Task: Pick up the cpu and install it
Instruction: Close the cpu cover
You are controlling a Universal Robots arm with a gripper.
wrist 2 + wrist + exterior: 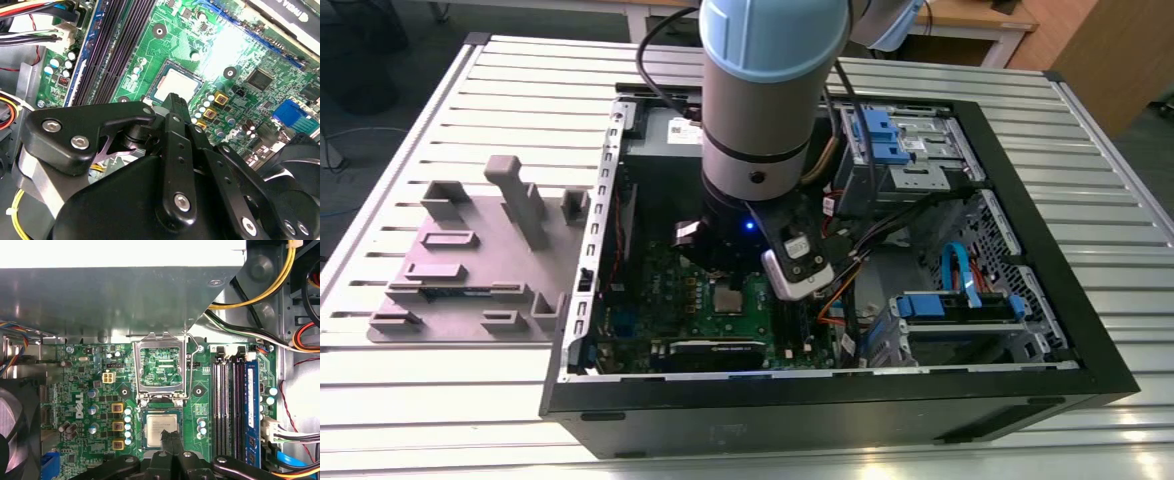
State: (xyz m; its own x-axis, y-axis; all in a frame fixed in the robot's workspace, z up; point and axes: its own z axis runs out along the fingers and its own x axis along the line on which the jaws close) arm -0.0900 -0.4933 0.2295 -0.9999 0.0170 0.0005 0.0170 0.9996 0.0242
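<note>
Black pincer [170, 434], fully closed and empty, tips over small flat silver cpu [159, 425] lying in square socket [143, 437]; chip likely light, stiff, fragile: grip opposite edges.

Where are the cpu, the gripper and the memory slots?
cpu [156, 426]: first wrist view, on its silver top.
gripper [170, 435]: first wrist view, between its black fingertips.
memory slots [223, 405]: first wrist view, on one long black slot.

Exterior overhead; both wrist views near motherboard [200, 390]
</note>
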